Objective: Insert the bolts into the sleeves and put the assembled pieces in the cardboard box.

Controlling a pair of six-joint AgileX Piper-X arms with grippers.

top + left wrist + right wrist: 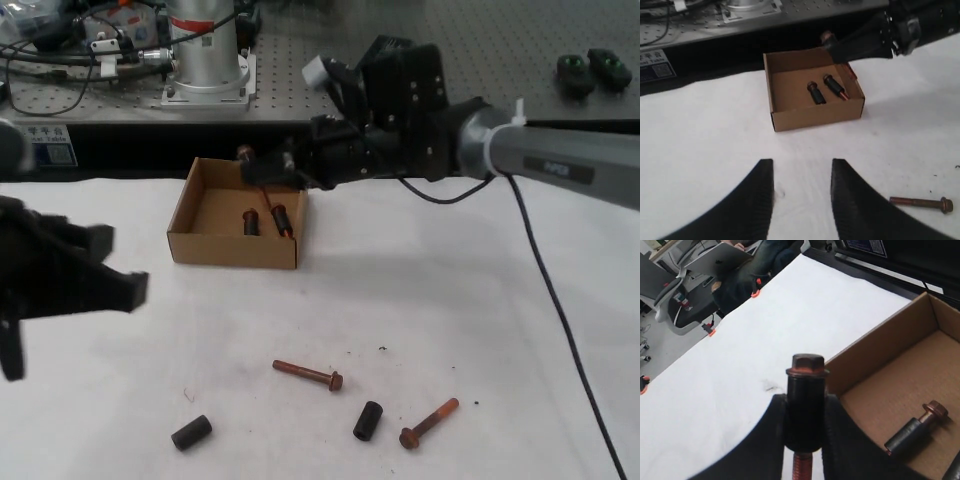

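My right gripper [268,172] is shut on an assembled bolt and sleeve [805,412], held over the far rim of the cardboard box [232,251]. The bolt's head [808,363] sticks out past the fingers. Two assembled pieces [250,221] [281,218] lie inside the box. On the white cloth near the front lie two loose bolts [308,375] [430,422] and two black sleeves [191,432] [368,420]. My left gripper [802,200] hangs open and holds nothing, above the cloth left of the box and short of it.
Behind the cloth is a perforated metal bench with a silver arm base [205,55] and cables. The right arm's cable [545,280] trails across the cloth on the right. Between the box and the loose parts is bare cloth [400,300].
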